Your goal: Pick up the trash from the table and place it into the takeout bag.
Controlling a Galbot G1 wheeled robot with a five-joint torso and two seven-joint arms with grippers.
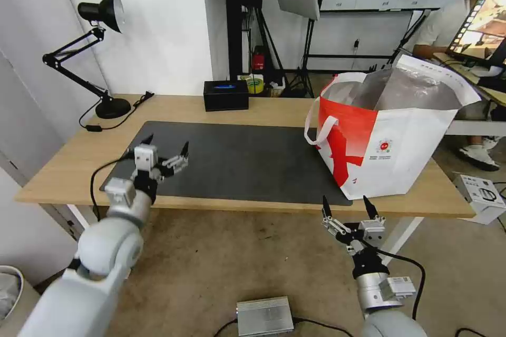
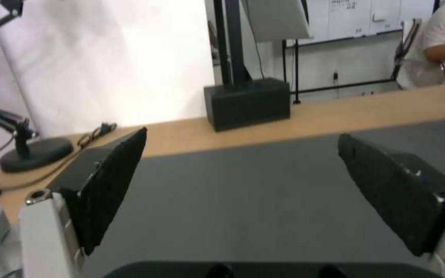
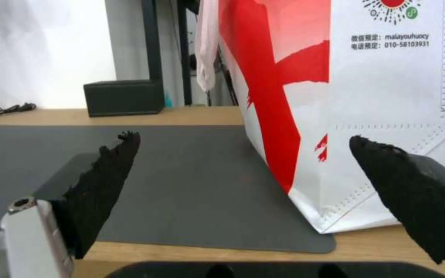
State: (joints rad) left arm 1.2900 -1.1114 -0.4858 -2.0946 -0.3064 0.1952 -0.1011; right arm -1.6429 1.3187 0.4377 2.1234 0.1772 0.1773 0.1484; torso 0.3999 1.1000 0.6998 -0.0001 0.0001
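Note:
The takeout bag (image 1: 400, 137), white and red with silver lining, stands open on the right end of the table (image 1: 63, 163), partly on the dark grey mat (image 1: 247, 163). The trash bin is on the floor at the left. My left gripper (image 1: 166, 145) is open over the mat's left edge with nothing between its fingers. In the left wrist view the left gripper (image 2: 242, 135) faces the bare mat (image 2: 243, 193). My right gripper (image 1: 346, 202) is open just in front of the table's front edge, below the bag. In the right wrist view the right gripper (image 3: 243, 137) sits close to the bag (image 3: 387, 96).
A black tissue box (image 1: 226, 95) sits at the table's back edge, and a black desk lamp (image 1: 108, 108) stands at the back left. A small white box (image 1: 482, 195) is off the table's right end. A grey metal unit (image 1: 264, 316) lies on the floor.

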